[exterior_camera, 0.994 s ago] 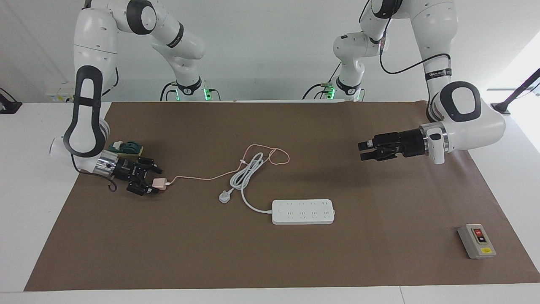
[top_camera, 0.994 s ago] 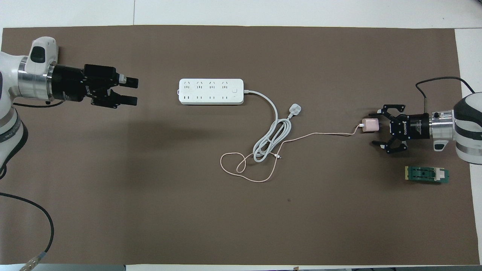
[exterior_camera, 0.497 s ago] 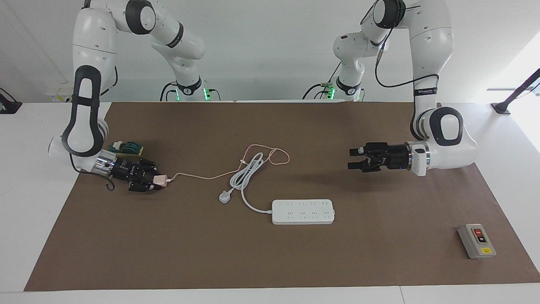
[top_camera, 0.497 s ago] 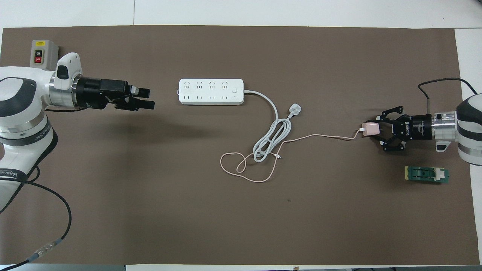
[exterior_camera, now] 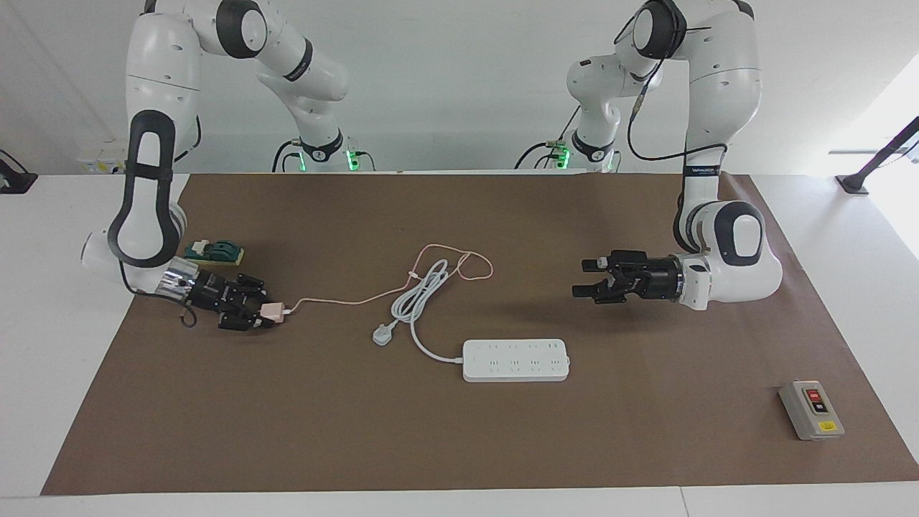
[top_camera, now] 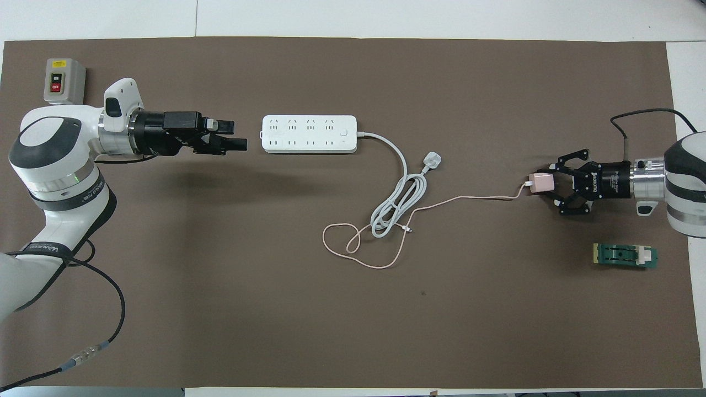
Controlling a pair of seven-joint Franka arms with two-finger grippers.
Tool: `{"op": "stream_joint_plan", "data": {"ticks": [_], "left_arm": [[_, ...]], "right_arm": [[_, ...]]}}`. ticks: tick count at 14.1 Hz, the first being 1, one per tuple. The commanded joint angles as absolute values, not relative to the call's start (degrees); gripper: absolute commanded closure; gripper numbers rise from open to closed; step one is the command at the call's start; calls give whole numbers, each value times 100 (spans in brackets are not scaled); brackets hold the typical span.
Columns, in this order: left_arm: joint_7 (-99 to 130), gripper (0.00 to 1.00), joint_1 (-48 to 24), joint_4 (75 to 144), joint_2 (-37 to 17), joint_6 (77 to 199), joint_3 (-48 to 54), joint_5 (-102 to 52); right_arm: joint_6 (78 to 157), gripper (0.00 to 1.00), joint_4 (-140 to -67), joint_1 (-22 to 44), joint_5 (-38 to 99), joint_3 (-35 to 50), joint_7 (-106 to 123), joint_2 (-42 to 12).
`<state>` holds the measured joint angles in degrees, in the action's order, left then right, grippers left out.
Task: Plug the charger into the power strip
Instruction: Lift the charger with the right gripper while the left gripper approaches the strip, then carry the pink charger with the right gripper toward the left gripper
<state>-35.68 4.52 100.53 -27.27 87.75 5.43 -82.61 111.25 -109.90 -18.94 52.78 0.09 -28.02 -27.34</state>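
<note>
The right gripper (exterior_camera: 253, 314) (top_camera: 546, 183) sits low at the right arm's end of the mat with its fingers closed around the charger (exterior_camera: 271, 311) (top_camera: 540, 182). The cable end points toward the table's middle, and the prongs are hidden inside the fingers. Its pink cable (top_camera: 469, 197) trails off toward the white cord coil (top_camera: 398, 204). The left gripper (exterior_camera: 587, 279) (top_camera: 234, 137) hangs over the mat with its fingers wide apart, empty, tips aimed at the power strip (exterior_camera: 515, 360) (top_camera: 309, 134). The strip lies lengthwise along the table.
</note>
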Motion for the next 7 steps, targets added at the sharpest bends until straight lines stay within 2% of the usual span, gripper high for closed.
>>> {"op": "stream_joint_plan", "data": {"ticks": [1,4,7], "left_arm": [[-3709,0,299,10335,-2663,8842,501,-8577],[-3709,0,194,10502,-2628,8973,501,-8771],[-3727,0,123,10573,-2628,9053,492,-8859]], "right_arm": [[11189,100,-10907,-1513,5326,35,-3399,-2453],[10917,100,-10583,-1241,5326,61,-4085,-2382],[10986,100,-10529,-697,5361,53,-4778,-2111]]}}
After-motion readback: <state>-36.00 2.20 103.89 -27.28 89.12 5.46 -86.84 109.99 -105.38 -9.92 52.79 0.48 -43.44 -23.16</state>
